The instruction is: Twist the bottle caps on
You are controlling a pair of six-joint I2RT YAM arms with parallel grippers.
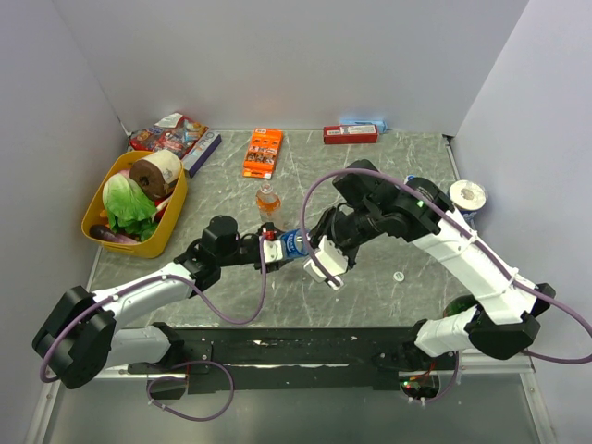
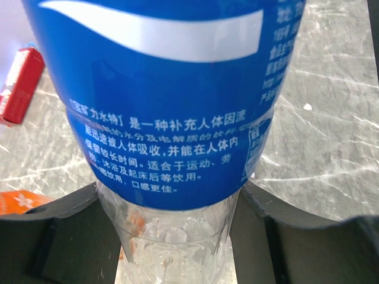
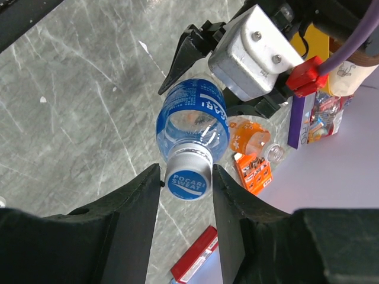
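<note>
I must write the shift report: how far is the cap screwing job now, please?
Done: nothing surely finished. In hand: the left gripper holds the blue-labelled bottle, and the right gripper brackets the blue cap sitting on its neck; its tightness is unclear. Remaining: the orange bottle stands open-mouthed, and a whitish cap lies loose on the table.

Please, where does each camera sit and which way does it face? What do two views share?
Top external: above and behind, looking down at the table; left arm and right arm show.
Left wrist: on the left arm, facing the bottle clamped in the left gripper; its fingers show.
Right wrist: on the right arm, facing the cap; its fingers flank it.
Shared: all three show the bottle and the red box.
</note>
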